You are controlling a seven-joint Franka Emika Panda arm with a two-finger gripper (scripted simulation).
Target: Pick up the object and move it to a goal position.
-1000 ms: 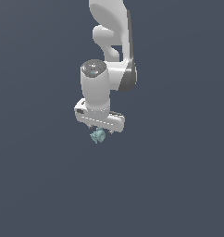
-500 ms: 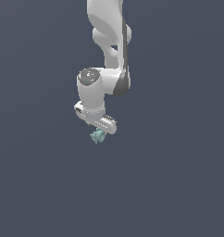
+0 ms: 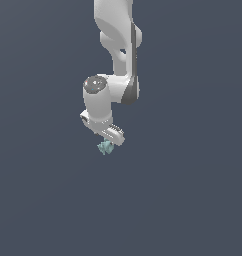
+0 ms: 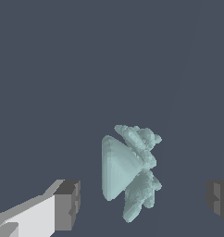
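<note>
Pale teal lumpy object (image 4: 130, 172) between the white gripper (image 4: 144, 199) fingers, jaws wide apart, not touching it, no writing visible

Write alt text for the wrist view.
A small pale teal, lumpy object with one smooth cone-like side sits between two dark grey fingers of the white gripper, with open space on either side of it. Behind is plain dark blue-grey.

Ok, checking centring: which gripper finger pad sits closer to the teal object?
The dark pad with its white finger visible behind it: its gap to the teal object is narrower than at the other pad.
</note>
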